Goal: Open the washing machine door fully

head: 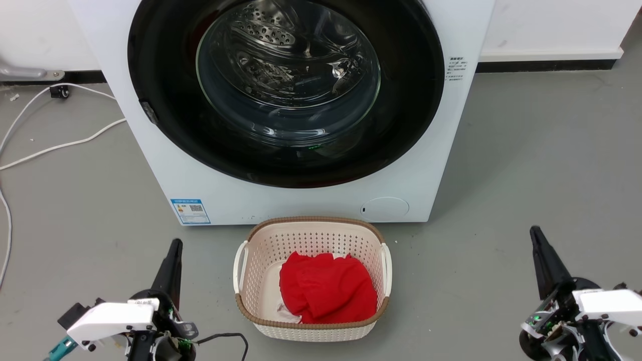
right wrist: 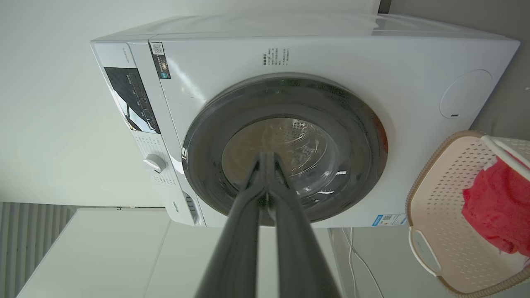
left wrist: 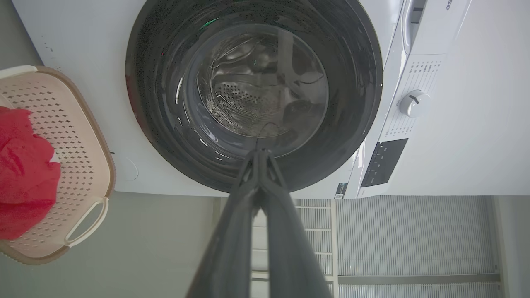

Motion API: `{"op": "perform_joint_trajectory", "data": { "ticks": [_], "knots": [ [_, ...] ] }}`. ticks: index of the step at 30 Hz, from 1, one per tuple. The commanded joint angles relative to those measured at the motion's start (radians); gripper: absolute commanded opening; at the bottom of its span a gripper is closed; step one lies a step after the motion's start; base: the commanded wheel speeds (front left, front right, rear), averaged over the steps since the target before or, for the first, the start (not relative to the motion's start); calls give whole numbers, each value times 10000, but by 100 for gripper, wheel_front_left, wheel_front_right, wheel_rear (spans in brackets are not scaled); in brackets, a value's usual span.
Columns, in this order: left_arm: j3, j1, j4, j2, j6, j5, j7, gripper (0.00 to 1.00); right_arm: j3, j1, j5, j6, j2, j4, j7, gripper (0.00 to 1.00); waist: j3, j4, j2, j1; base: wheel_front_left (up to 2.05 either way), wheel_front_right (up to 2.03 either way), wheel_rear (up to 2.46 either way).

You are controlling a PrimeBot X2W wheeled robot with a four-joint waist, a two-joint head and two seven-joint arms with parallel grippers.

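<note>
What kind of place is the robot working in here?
Probably a laundry corner of a lab or utility room: a white front-loading washing machine stands on a bare grey floor, with a perforated basket of red cloth in front of it.

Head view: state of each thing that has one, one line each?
washing machine door: shut, flush with the washing machine
left gripper: shut, empty, clear of the door
right gripper: shut, empty, clear of the door
round flap: shut
basket: upright, red cloth inside
</note>
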Motion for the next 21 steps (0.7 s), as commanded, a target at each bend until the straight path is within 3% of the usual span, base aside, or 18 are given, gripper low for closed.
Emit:
{"op": "perform_joint_trajectory", "data": {
  "ticks": [1,13,21],
  "knots": [
    [-6,13,27,-4,2,1,-2,100,0,20,6,0,4,21,-3,100,0,0,0,0,0,0,0],
    [-510,43,-359,-4,4,201,-512,100,199,265,-125,0,32,-409,-539,100,2,-17,0,0,0,0,0],
    [-514,-8,-822,72,0,1312,-903,100,322,335,-1492,0,43,-863,-893,100,5,-24,0,0,0,0,0]
  ]
}}
